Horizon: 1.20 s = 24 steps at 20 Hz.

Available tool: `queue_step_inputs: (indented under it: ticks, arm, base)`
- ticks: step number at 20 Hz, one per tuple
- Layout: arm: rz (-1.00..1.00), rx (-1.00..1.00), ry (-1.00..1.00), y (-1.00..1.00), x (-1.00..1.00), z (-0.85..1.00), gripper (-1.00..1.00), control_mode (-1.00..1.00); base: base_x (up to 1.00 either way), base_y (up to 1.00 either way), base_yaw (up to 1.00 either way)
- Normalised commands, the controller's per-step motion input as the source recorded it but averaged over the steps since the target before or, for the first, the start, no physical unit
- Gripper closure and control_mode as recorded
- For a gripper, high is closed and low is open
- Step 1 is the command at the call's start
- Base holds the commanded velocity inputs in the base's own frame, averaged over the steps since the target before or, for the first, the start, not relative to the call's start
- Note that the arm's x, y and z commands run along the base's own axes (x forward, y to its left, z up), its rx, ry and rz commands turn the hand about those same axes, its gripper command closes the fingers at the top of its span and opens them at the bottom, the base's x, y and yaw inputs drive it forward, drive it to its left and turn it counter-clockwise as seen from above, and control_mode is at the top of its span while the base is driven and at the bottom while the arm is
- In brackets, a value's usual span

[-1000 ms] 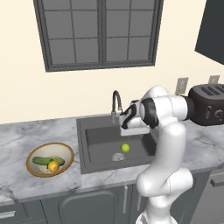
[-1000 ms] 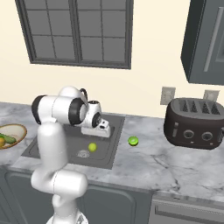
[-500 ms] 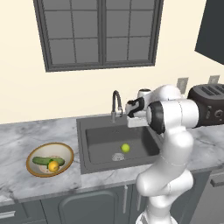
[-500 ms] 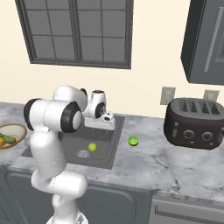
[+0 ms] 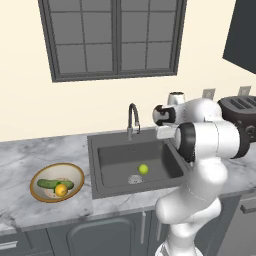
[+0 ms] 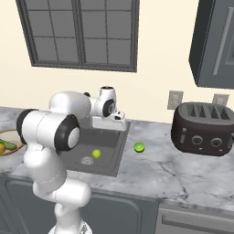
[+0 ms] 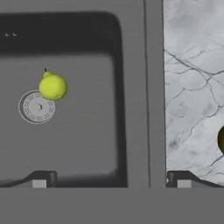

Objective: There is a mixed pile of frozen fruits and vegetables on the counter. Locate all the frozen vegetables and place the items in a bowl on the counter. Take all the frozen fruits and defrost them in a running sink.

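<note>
We are holding the gripper [image 7: 109, 179] fully open and empty, its two finger tips [image 7: 39, 179] spread wide, one over the basin floor of the sink [image 5: 112, 162] and the other over the counter [image 7: 192, 87] just beyond the sink's right rim. In the hand view we are looking straight down across that rim.

We are carrying the hand high above the right side of the sink, with the forearm reaching out roughly level from the big white elbow and the upper arm rising from the base in front of the cabinets. In the left base view the gripper [image 5: 167, 134] is sitting near the sink's back right corner, to the right of the faucet [image 5: 132, 116].

Inside the sink, the yellow-green fruit [image 7: 53, 86] is resting on the basin floor, touching the edge of the round drain [image 7: 36, 106]. The darker green fruit [image 6: 139, 147] is lying on the counter just to the right of the sink, apart from its rim.

To the left of the sink, close beside it, the bowl [image 5: 41, 173] is standing on the counter and holding the cucumber [image 5: 49, 184] and the yellow-orange round item [image 5: 61, 190], which are touching each other. Farther right of the sink, a dark toaster [image 6: 203, 129] is standing against the wall.
</note>
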Motion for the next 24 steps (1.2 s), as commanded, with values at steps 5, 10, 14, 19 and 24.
queue_step_inputs:
  ticks: [5,10,14,19,24]
  arm:
    - [0.0,-0.07,0.07,-0.38,-0.35,0.33,-1.0,-1.0]
    - [0.0,-0.04,0.09,-0.45,-0.36,0.22,-1.0,-1.0]
    - [0.0,0.0,0.03,-0.57,-0.16,-0.11,-1.0,-1.0]
    - [0.0,0.0,-0.03,-0.63,0.03,-0.21,-1.0,-1.0]
    - [0.0,0.0,-0.02,-0.4,0.25,-0.16,-1.0,-1.0]
  base:
    - [0.0,0.0,0.0]
    - [0.0,0.0,0.0]
    - [0.0,0.0,0.0]
    - [0.0,0.0,0.0]
    - [0.0,0.0,0.0]
